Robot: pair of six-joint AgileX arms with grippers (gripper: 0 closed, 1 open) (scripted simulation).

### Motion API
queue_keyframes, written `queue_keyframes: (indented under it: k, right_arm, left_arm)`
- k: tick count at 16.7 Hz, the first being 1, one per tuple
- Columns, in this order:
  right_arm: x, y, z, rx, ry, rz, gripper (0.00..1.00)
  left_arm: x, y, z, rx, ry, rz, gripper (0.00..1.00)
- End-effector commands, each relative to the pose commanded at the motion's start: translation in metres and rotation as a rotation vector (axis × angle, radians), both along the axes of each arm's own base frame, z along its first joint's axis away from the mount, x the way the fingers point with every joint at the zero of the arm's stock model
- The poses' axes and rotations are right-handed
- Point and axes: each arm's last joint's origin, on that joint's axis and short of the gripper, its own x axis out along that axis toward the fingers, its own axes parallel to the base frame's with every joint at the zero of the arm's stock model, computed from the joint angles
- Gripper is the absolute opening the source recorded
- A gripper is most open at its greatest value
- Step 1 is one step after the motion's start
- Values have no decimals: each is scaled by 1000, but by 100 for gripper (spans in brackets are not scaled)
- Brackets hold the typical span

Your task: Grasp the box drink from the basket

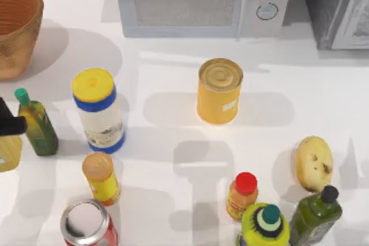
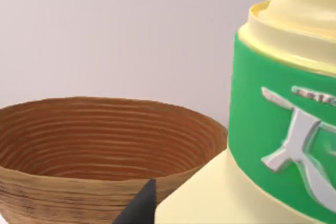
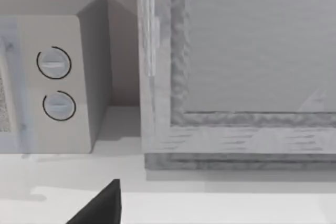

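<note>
The box drink [image 1: 8,154] is pale cream-yellow and sits at the table's left edge, outside the basket [image 1: 16,27]. My left gripper [image 1: 10,124] is over it and shut on it. In the left wrist view the box drink [image 2: 273,129] is very close, with its green band showing. A dark fingertip [image 2: 139,208] sits by its shoulder. The brown woven basket [image 2: 100,145] stands behind it, and its inside looks bare. A dark part of my right gripper [image 3: 100,208] faces the microwave [image 3: 47,77] at the back centre.
A microwave [image 1: 196,1] and a grey cabinet [image 1: 340,4] line the back. A white jar with a yellow lid [image 1: 98,110], a green bottle [image 1: 37,122] and a yellow tin can [image 1: 219,90] stand mid-table. A potato [image 1: 313,162], a soda can [image 1: 86,223] and small bottles crowd the front.
</note>
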Motion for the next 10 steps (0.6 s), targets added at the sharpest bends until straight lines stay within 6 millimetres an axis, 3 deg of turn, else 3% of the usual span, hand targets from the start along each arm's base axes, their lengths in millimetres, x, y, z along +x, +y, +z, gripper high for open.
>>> queue_keyframes:
  k: [3, 5, 8, 10]
  right_arm:
    - [0, 0, 0, 0, 0, 0, 100]
    - [0, 0, 0, 0, 0, 0, 100]
    - [0, 0, 0, 0, 0, 0, 100]
    - [0, 0, 0, 0, 0, 0, 100]
  left_arm:
    - [25, -30, 36, -22, -19, 49, 0]
    - [45, -61, 56, -39, -26, 89, 0]
    - [69, -124, 68, -58, -22, 163, 0]
    - [78, -173, 63, -59, -11, 219, 0]
